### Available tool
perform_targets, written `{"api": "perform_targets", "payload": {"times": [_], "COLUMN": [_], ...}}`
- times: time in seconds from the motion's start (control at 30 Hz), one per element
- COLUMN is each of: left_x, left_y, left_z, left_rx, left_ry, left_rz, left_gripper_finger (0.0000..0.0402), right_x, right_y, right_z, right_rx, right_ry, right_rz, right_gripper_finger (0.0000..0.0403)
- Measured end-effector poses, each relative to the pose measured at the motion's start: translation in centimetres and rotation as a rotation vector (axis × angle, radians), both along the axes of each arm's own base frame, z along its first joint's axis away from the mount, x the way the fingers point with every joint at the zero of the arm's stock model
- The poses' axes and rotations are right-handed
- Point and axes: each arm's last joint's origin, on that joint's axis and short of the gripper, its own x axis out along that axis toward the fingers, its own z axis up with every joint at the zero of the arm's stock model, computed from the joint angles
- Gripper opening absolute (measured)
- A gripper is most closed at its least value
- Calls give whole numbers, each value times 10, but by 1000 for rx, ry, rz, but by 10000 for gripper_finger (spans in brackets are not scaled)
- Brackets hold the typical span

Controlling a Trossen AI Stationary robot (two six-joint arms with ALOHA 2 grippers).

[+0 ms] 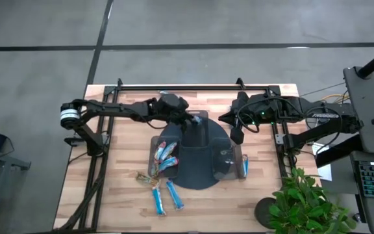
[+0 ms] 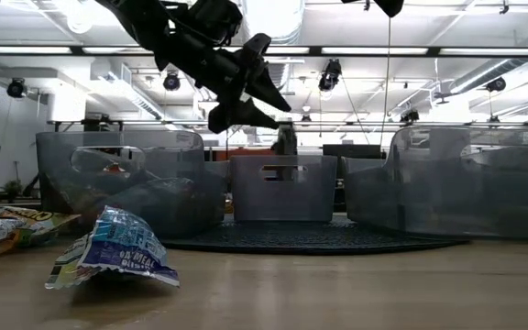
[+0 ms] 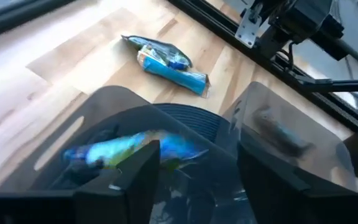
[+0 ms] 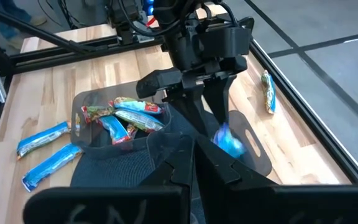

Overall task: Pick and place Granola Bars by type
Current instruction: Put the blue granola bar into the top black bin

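Light-blue granola bars (image 1: 167, 195) (some red-wrapped (image 4: 98, 115)) on pale striped wood table (image 1: 122, 188); dark tray (image 1: 197, 175).

Shiny blue granola bars (image 1: 167, 195) lie flat on the wooden tabletop (image 1: 122, 182); others, blue and red, fill a clear bin (image 4: 86, 106).

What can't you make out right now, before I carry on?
- Blue bar below the left gripper: smeared in both wrist views, so I cannot tell whether it has landed.
- Contents of the filled bin: low view, hazed by its wall.
- Lone bar beside the tray: high view, too small to tell its type.
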Motion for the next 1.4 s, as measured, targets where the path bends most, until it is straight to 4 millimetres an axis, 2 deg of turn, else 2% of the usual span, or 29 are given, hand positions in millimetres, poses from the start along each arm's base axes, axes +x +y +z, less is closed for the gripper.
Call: {"api": "perform_targets", "payload": {"times": [0.37, 0.6, 0.73, 0.97, 1.03, 1.23, 1.4], "left_x": [5, 10, 13, 11, 8, -13, -37], "left_y": [2, 1, -4, -12, -15, -22, -27], "left_z": [16, 45, 69, 108, 118, 141, 155], "left_rx": [40, 34, 71, 176, 198, 236, 273], "left_ry": [-38, -96, -103, -47, -17, 34, -1], "left_rz": [-9, -59, -121, -208, -232, -274, -234], "left_gripper_finger": [211, 205, 167, 35, 10, 1, 0], "right_x": [0, 0, 0, 0, 0, -1, -4], "right_y": [0, 0, -1, -1, -2, -5, -8], "right_z": [0, 0, 0, 0, 0, 0, -4], "right_rx": [4, 1, -10, -13, -24, -31, -4], "right_ry": [-1, -1, -1, 0, 0, -1, 44], "right_rz": [-2, -7, -23, -27, -50, -120, -151], "right_gripper_finger": [9, 8, 9, 9, 9, 9, 9]}}
